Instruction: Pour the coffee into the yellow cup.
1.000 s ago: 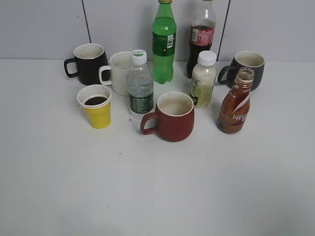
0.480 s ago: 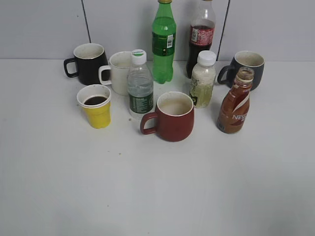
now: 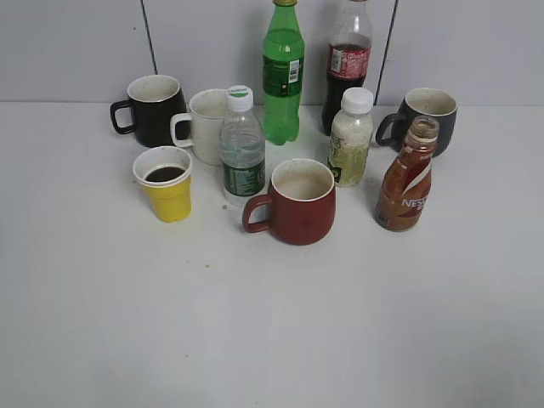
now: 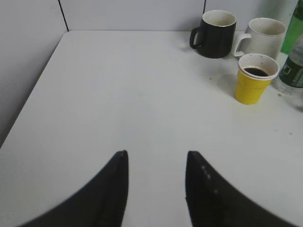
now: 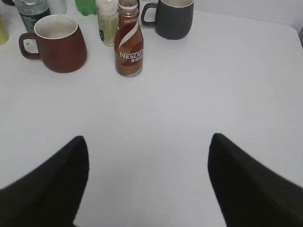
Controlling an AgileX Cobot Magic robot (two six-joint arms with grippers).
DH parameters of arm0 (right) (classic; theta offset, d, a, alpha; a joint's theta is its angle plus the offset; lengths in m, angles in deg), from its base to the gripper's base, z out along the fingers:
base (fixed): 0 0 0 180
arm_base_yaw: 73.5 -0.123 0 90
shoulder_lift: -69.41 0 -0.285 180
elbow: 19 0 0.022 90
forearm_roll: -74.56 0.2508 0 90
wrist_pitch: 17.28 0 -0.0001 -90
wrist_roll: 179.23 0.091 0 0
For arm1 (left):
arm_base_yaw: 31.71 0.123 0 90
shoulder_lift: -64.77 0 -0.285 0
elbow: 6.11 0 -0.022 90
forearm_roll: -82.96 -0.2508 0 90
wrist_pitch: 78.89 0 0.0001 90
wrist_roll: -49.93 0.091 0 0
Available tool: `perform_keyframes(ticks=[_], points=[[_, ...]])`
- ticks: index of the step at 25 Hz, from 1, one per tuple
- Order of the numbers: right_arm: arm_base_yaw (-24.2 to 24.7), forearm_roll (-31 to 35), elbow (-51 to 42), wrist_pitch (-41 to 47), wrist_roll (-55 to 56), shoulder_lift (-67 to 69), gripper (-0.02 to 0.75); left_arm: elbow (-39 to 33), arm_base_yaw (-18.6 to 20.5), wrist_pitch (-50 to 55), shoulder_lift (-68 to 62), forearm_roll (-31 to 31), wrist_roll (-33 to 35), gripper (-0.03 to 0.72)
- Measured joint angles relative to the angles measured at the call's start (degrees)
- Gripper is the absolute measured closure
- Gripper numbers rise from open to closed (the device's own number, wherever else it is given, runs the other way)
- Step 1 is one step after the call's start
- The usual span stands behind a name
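Observation:
The brown Nescafe coffee bottle [image 3: 406,177] stands upright and uncapped at the right of the table; it also shows in the right wrist view [image 5: 129,43]. The yellow cup [image 3: 166,184] stands at the left with dark liquid inside; it also shows in the left wrist view [image 4: 254,79]. My left gripper [image 4: 156,156] is open and empty, well short of the cup. My right gripper [image 5: 147,142] is open wide and empty, well short of the bottle. Neither gripper shows in the exterior view.
A dark red mug [image 3: 294,202], a water bottle [image 3: 242,151], a white mug [image 3: 204,126], a black mug [image 3: 153,109], a green bottle [image 3: 283,72], a cola bottle [image 3: 348,61], a pale drink bottle [image 3: 351,138] and a dark grey mug [image 3: 425,119] stand nearby.

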Motion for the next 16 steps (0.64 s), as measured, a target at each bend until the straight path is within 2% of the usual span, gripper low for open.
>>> perform_keyframes(ticks=[16], points=[[0.0,0.2,0.0,0.0,0.0,-0.1,0.151,0.0,0.0,0.0,0.0,0.0,0.0,0.377]])
